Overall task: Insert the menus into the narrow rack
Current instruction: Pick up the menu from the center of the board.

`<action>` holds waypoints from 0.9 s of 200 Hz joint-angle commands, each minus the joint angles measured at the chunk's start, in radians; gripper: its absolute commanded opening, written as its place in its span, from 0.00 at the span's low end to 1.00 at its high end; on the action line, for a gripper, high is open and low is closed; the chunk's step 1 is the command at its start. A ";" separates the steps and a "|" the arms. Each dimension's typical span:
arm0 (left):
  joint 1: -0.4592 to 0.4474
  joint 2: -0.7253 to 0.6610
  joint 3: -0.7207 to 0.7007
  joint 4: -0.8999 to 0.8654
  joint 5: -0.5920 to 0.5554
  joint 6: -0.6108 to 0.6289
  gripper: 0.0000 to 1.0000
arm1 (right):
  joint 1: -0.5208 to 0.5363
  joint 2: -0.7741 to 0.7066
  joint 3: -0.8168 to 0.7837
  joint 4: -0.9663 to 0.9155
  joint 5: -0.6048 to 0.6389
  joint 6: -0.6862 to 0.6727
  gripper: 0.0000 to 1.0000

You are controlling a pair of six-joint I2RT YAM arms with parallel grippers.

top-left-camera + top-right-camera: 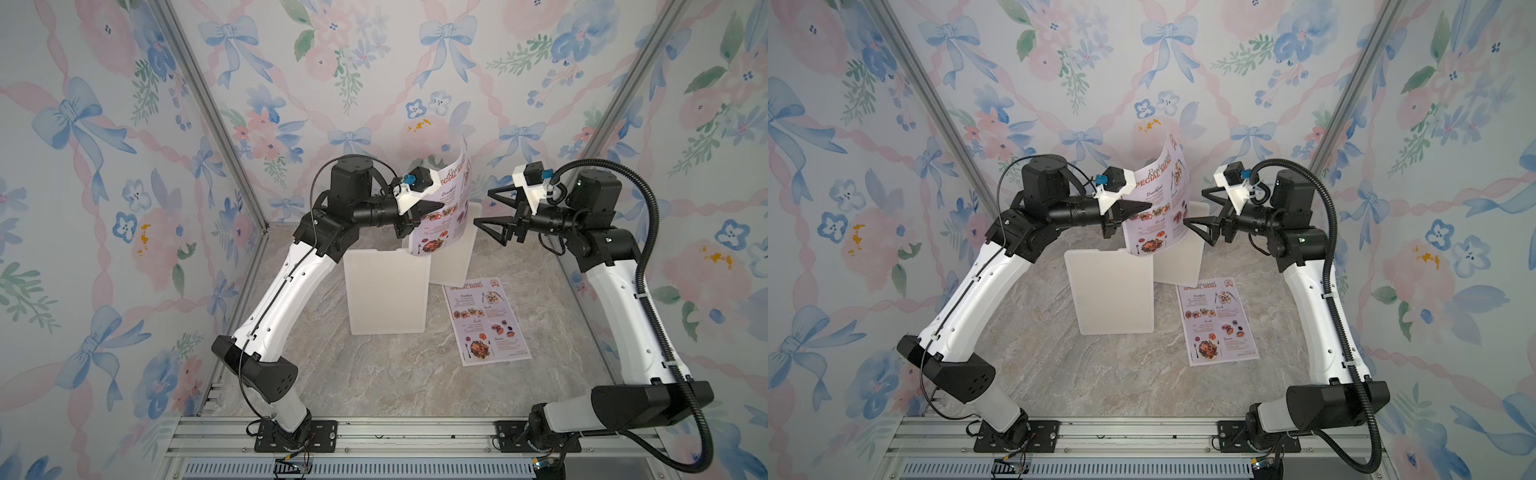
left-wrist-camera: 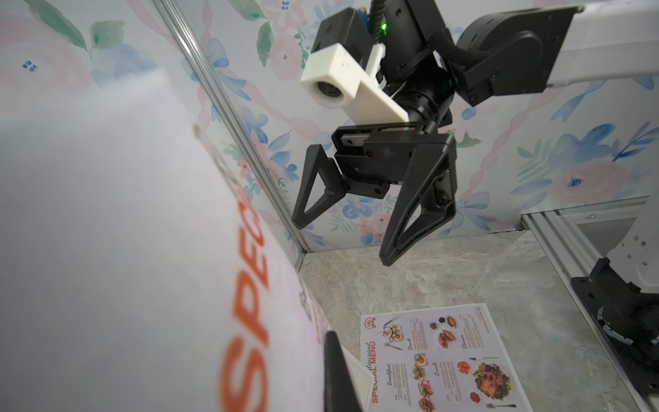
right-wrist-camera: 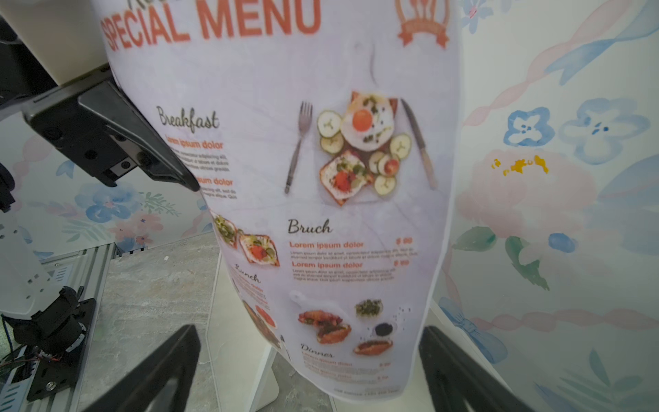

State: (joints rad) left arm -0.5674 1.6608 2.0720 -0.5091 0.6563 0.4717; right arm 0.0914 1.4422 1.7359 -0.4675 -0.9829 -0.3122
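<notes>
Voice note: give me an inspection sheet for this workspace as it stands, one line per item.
Surface: marble-look tabletop, no spills seen.
Job's things: held menu hangs curved over the white rack, not inserted; second menu flat on the tabletop beside it.
Clutter: nothing seen.
Grippers: left gripper shut on the held menu's edge; right gripper open, empty.
Cables: black cable loops off the left arm; corrugated hose along the right arm.
Surroundings: floral wallpaper walls, aluminium frame posts.
</notes>
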 commanded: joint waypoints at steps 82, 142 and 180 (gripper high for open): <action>-0.035 -0.094 -0.002 -0.050 -0.113 0.149 0.00 | -0.064 0.089 -0.036 0.305 -0.098 0.115 0.98; -0.038 -0.148 -0.028 -0.049 -0.084 0.171 0.00 | -0.010 0.207 0.071 0.480 -0.291 0.261 0.97; -0.038 -0.129 0.008 -0.049 -0.157 0.133 0.00 | 0.016 0.190 0.033 0.512 -0.288 0.270 0.88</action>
State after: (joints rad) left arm -0.6022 1.5173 2.0518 -0.5480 0.5499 0.6281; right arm 0.0933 1.6665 1.7672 -0.0315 -1.2247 -0.0711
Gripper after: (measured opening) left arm 0.049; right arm 0.917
